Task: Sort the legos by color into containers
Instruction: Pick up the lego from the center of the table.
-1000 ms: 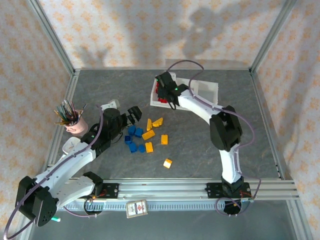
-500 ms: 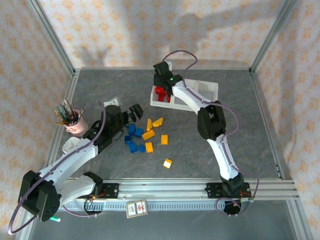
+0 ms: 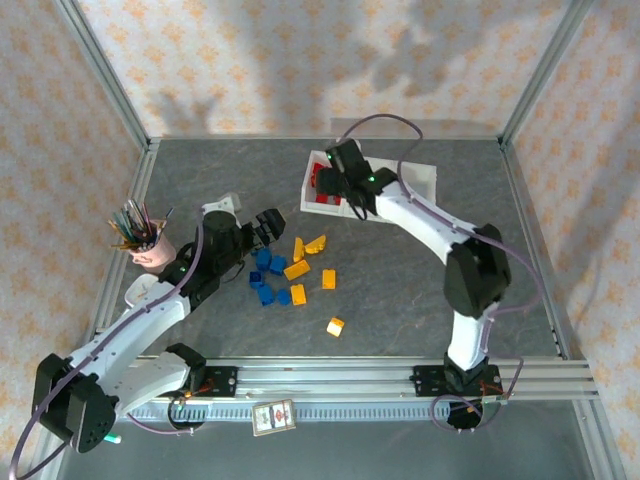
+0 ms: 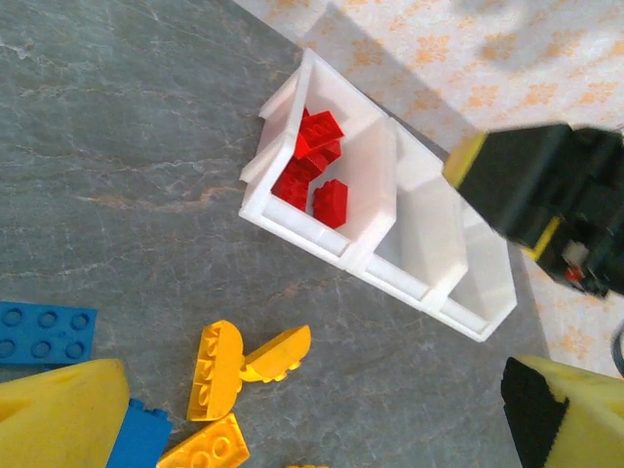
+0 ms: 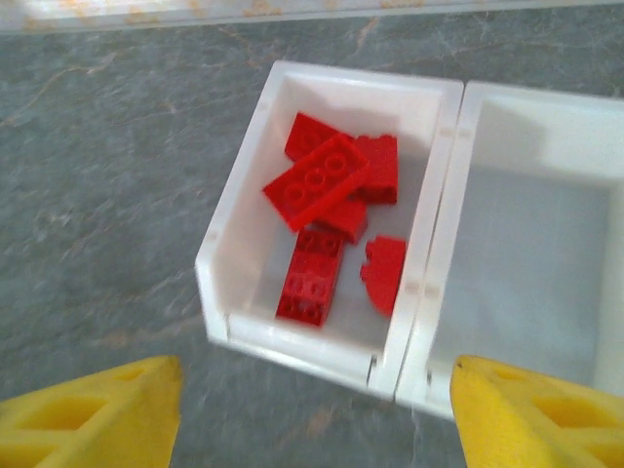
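- A pink cup of pens stands far to the left of the white, translucent three-bin plastic tray, well apart from it.
- The left gripper hangs left of the tray. Its yellow fingers are spread wide with nothing between them, just beside the loose bricks.
- Small blue plastic bricks lie clustered on the grey stone-patterned table, left of the tray and nearer the arm bases.
- Yellow-orange bricks lie scattered between the blue ones and the tray, with one stray brick farthest from it.
- The tray's long axis runs roughly side to side, with its bins opening upward.
- Glossy red bricks are piled in the tray's left-end bin, facing different ways. The longest lies slantwise on top.
- The right gripper hovers above the tray's left end, fingers wide apart and holding nothing.
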Available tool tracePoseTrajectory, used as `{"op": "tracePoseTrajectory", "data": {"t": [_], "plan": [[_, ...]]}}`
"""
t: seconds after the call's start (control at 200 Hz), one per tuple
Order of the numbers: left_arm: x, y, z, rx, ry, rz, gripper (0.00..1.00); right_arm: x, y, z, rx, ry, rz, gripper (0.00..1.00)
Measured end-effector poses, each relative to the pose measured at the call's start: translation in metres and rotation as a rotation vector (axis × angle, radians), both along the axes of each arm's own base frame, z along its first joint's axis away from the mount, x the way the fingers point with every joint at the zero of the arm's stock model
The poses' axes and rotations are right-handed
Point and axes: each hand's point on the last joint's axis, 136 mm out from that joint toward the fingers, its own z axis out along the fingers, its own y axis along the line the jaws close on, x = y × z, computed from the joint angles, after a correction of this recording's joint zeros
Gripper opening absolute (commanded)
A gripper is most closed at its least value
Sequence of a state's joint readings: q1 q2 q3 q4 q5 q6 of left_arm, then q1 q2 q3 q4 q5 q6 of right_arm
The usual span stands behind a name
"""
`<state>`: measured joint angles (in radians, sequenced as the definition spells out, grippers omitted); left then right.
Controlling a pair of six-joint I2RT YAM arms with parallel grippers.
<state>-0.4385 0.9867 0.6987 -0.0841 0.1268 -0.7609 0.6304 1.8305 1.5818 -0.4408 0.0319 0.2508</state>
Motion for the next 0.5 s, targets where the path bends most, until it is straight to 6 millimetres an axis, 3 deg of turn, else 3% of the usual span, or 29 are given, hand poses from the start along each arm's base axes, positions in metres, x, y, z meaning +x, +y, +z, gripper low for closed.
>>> {"op": "tracePoseTrajectory", "data": {"t": [0.11,0.375,0.501], "plan": [[-0.007,-0.002,0.003,-0.011,-0.006,-0.013,0.99,-0.039,-0.003,-0.008,0.013,0.035,0.019,0.75],[-0.04,-0.017,-0.025,-0.035,0.056,-0.066,0.99,-0.131,0.0,-0.085,-0.049,0.218,0.06,0.8],[-0.051,-0.021,-0.04,-0.044,0.084,-0.07,0.99,-0.163,0.009,-0.105,-0.062,0.271,0.079,0.82]]}}
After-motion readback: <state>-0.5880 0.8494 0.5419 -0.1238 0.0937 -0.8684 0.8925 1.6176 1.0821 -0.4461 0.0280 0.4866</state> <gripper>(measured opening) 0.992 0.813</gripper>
